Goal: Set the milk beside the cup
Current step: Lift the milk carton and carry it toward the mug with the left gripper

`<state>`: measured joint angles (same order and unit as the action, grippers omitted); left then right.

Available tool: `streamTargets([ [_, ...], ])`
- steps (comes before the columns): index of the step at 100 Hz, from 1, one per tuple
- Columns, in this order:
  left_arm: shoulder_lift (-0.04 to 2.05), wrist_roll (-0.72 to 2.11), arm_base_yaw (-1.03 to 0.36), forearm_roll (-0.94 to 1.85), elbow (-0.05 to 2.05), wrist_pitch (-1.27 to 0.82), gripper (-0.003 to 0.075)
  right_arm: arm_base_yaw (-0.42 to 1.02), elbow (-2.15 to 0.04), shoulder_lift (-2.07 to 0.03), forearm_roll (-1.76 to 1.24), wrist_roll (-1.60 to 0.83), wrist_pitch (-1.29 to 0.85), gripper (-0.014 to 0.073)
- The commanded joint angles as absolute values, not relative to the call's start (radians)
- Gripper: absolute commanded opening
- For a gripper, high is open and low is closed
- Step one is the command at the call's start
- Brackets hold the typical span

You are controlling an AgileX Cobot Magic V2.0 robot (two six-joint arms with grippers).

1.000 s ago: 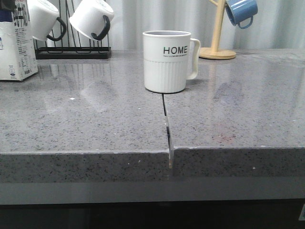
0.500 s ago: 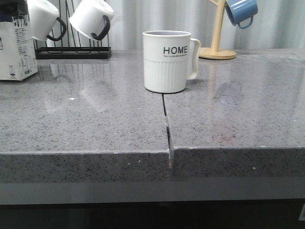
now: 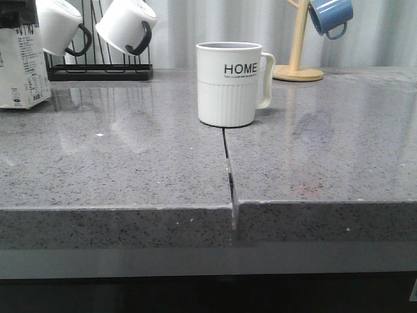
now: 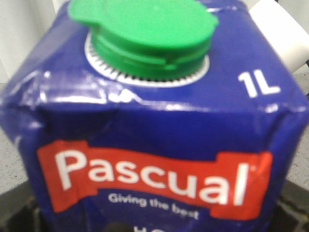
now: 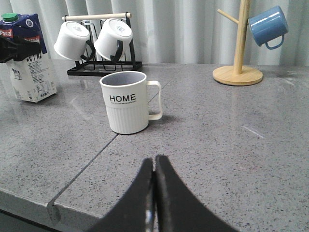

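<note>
The milk (image 3: 23,62) stands at the far left of the grey worktop (image 3: 130,163), cut off by the edge of the front view, with a dark shape at its top there. From the right wrist camera the carton (image 5: 28,63) shows its blue upper part, green cap and white printed sides, and dark parts of the left arm (image 5: 17,48) reach across it just under the blue top. The left wrist camera is filled by the carton's blue top (image 4: 154,130) (red "Pascual" band, "1L" mark, green flip cap (image 4: 145,31)); dark gripper parts show only at the lower corners, but the left jaws have closed on the carton and grip it.

The right jaws (image 5: 154,193) are pressed together, their black tips meeting in a point, holding nothing and hanging above the worktop's near edge. Ahead of them and a little to their left stands the cup (image 5: 129,101), upright, "HOME" lettering facing the jaws, handle turned to their right; it sits well apart from the milk, which lies far off to the left of these jaws.

Beyond the cup, a black wire rack (image 5: 104,65) carries two white mugs (image 5: 89,38) with black handles, near the carton. Far right of the jaws, a wooden stand (image 5: 238,72) holds a blue mug (image 5: 268,26).
</note>
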<state>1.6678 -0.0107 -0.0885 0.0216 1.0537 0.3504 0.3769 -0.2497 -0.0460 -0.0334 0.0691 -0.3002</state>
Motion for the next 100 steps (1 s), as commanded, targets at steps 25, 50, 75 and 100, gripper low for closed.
streamTargets([
  [25,1.534,-0.021,-0.184,0.051,1.073,0.430,0.0171,0.376,-0.277,-0.053,-0.038,0.067,-0.221,-0.0068],
  [50,1.515,-0.006,-0.322,0.107,1.055,0.430,0.0171,0.376,-0.277,-0.053,-0.038,0.067,-0.221,-0.0068],
  [75,1.527,0.000,-0.432,0.141,1.055,0.450,0.0171,0.376,-0.277,-0.053,-0.038,0.067,-0.221,-0.0068],
  [100,1.571,0.000,-0.507,0.146,1.055,0.498,0.0171,0.376,-0.277,-0.053,-0.038,0.067,-0.221,-0.0068],
])
